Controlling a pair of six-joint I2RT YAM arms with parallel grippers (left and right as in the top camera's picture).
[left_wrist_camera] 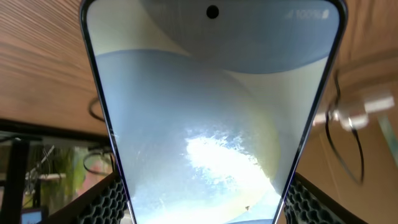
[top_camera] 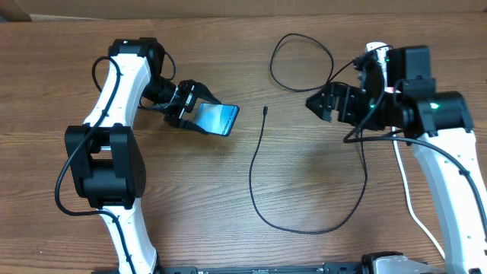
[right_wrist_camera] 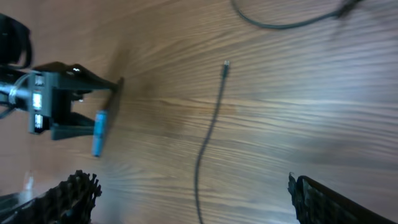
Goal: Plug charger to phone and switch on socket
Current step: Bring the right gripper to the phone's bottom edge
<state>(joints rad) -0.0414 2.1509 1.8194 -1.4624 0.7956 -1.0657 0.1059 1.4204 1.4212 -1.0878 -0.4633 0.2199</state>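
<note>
Our left gripper (top_camera: 207, 114) is clamped on the phone (top_camera: 224, 119). The phone sticks out past its fingers (left_wrist_camera: 107, 200), tilted, with the screen facing up. Our right gripper (top_camera: 319, 108) is spread wide with nothing in it. The charger (top_camera: 251, 179) lies loose on the table (top_camera: 183, 205). Its tip (top_camera: 264, 111) sits out in front of the right gripper, between the two grippers, touching neither.

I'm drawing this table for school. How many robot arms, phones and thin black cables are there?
Robot arms: 2, left arm and right arm
Phone: 1
Thin black cable: 1
Total: 4
</note>
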